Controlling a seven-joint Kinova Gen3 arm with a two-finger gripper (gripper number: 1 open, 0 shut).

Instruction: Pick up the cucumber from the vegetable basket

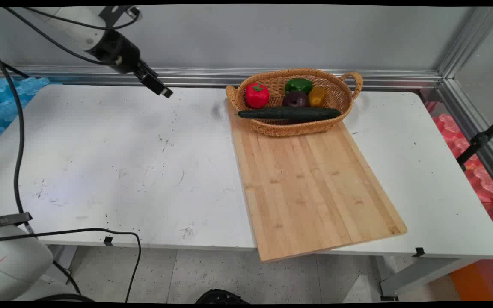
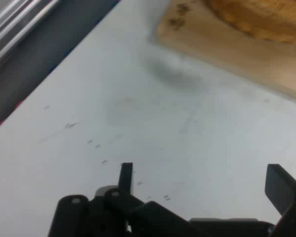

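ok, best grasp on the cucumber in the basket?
Probably mid-length on the cucumber, from above, jaws closing across its narrow width. It lies lengthwise along the near side of the basket, ends by the rim, tomato and peppers behind. The gripper is open, away to the left.

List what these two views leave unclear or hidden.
- Basket: hand view cuts it off at the top edge, blurred.
- Purple item: main view, too small to name; cucumber hides its base.
- Board: far end hidden under the basket.
- Tool: main view shows it edge-on.
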